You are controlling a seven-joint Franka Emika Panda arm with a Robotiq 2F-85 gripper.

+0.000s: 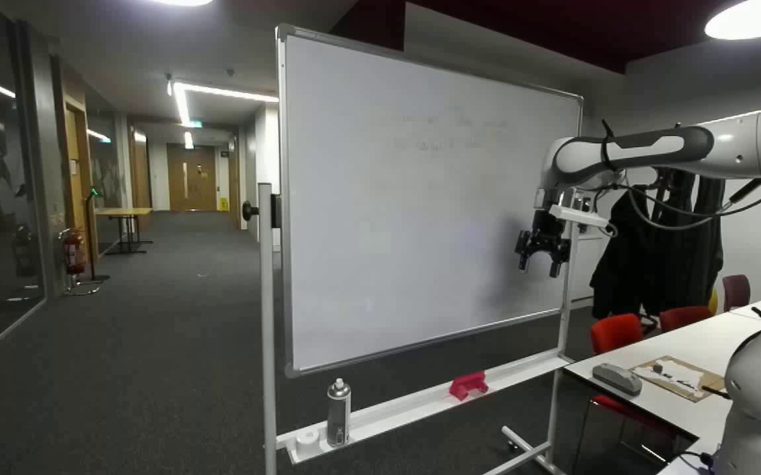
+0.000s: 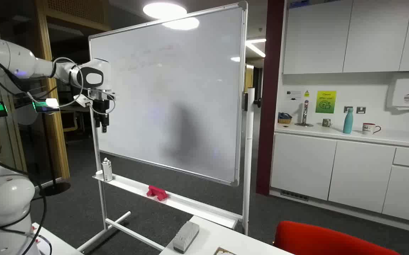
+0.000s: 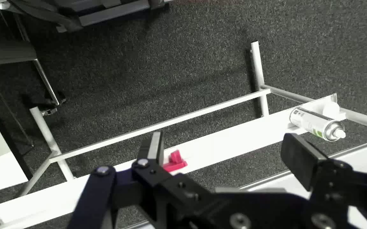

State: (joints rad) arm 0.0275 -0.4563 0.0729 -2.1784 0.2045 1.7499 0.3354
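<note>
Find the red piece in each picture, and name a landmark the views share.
In an exterior view: red piece low, right of centre, on the tray.
In an exterior view: red piece low, left of centre.
In the wrist view: red piece below centre, slightly left, partly behind a gripper finger.
Shared landmark: the can, on the same tray, left of the red piece in both exterior views, right of it in the wrist view.

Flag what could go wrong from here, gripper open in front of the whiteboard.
1. The open gripper hangs in front of the whiteboard; a careless swing might scrape or shove it.
2. The spray can stands upright on the narrow tray; a bump could tip it off.
3. The cable loops loosely below the arm and might snag during a move.
</note>
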